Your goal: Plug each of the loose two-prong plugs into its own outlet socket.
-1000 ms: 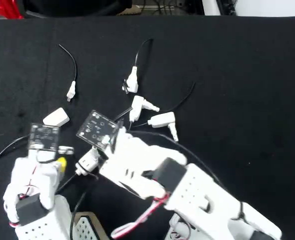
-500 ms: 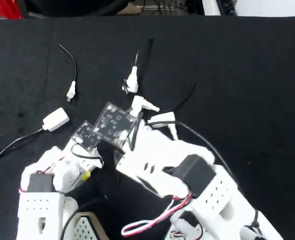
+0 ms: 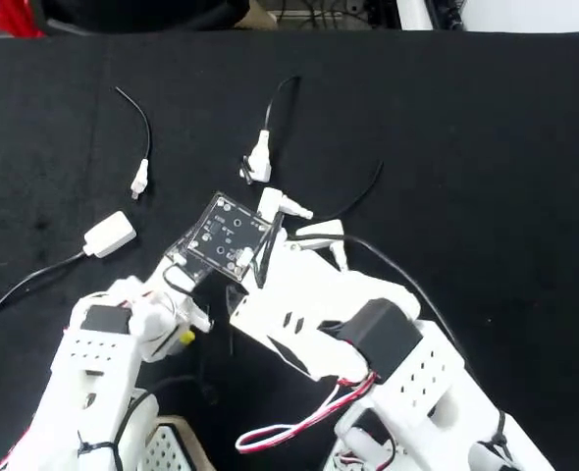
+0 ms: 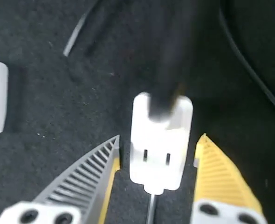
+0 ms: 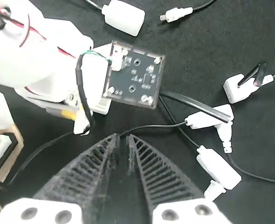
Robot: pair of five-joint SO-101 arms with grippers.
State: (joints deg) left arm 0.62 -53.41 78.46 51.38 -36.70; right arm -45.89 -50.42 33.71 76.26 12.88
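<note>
A white outlet socket (image 4: 158, 154) with two slots lies on the black cloth between the fingers of my left gripper (image 4: 159, 139). The gripper is open, with a small gap on each side of the socket. A black cable leaves the socket's near end. My right gripper (image 5: 121, 137) hovers above the left arm's wrist, its black fingers nearly together, and a thin black wire runs just past the tips. Loose white plugs (image 3: 260, 157) (image 3: 280, 204) (image 3: 319, 234) lie beyond the arms. Another small plug (image 3: 139, 180) and a white block (image 3: 110, 234) lie at the left.
The two arms overlap at the table's middle, a camera board (image 3: 226, 235) on top. Cables trail from every plug across the cloth (image 3: 486, 147). A pale tray corner (image 3: 172, 442) sits at the near edge. The far right corner of the table holds nothing but cloth.
The left arm has swung right, from beside the white block to under the right arm's wrist. The right arm has shifted a little farther from the near edge.
</note>
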